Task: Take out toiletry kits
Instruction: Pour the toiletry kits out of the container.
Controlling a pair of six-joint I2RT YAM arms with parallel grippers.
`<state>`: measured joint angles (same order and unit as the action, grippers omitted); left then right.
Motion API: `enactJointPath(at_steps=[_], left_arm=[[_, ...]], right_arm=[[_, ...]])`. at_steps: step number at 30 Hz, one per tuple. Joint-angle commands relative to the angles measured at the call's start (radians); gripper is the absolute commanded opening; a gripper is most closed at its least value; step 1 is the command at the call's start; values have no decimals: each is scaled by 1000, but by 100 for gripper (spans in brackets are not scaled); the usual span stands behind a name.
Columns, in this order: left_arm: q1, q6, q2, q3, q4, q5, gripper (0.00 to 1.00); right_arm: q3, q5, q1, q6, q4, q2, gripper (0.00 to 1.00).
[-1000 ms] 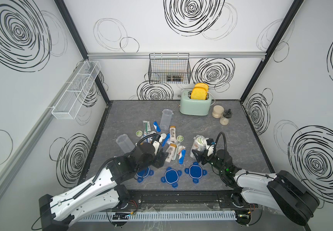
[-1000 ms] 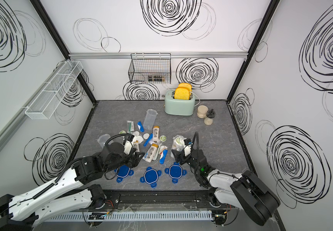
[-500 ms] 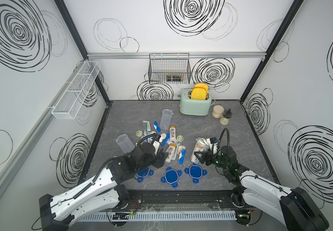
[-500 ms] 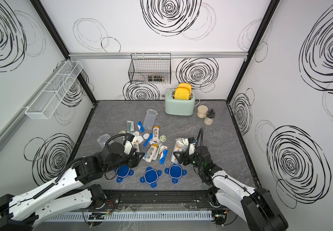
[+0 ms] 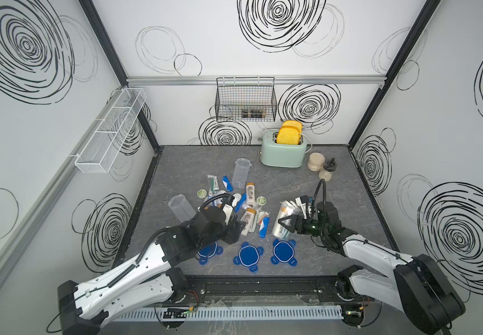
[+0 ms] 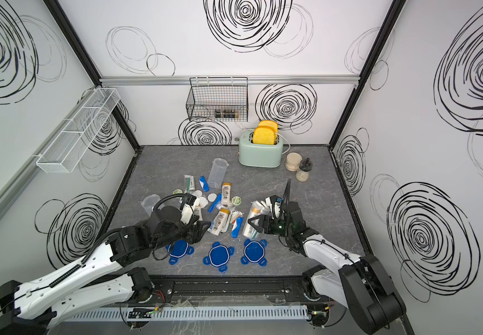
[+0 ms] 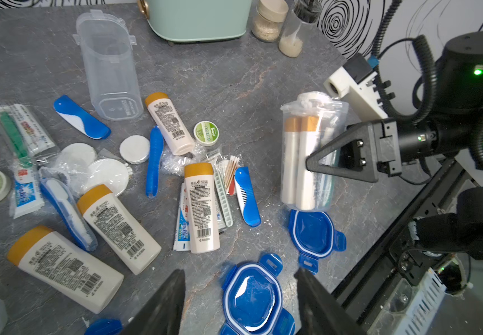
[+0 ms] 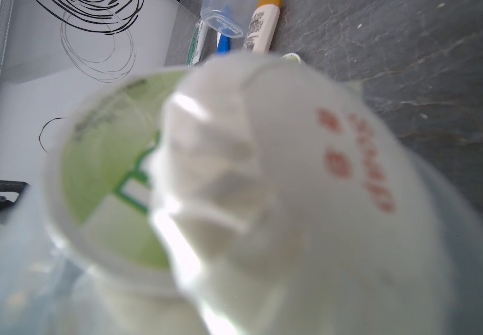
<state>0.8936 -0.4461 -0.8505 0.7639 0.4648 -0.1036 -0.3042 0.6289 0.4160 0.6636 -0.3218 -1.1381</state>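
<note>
Two round green tins (image 7: 206, 132) read "Towel".

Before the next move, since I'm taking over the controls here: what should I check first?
1. Right pincer shut on the full jar: ok.
2. Lids off: ok, all three lie on the table.
3. Jar emptied: not ok, bottles inside.
4. Left pincer open and empty: ok.
5. Jar lifted clear of the table: cannot tell.
</note>
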Motion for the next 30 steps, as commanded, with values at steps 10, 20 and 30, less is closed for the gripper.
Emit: enactJointPath(at_steps=[10,20,30], left_arm=[[266,-43,-307,-15,-374,-73,90],[278,-57,-565,63,-491,-46,96],[216,-85,-700,105,-550,43,96]], right_arm=[[-51,146,-36,128,-57,-15,54],[-26,144,-36,151,-74,11,54],[-16,160,-36,182,-104,6,54]])
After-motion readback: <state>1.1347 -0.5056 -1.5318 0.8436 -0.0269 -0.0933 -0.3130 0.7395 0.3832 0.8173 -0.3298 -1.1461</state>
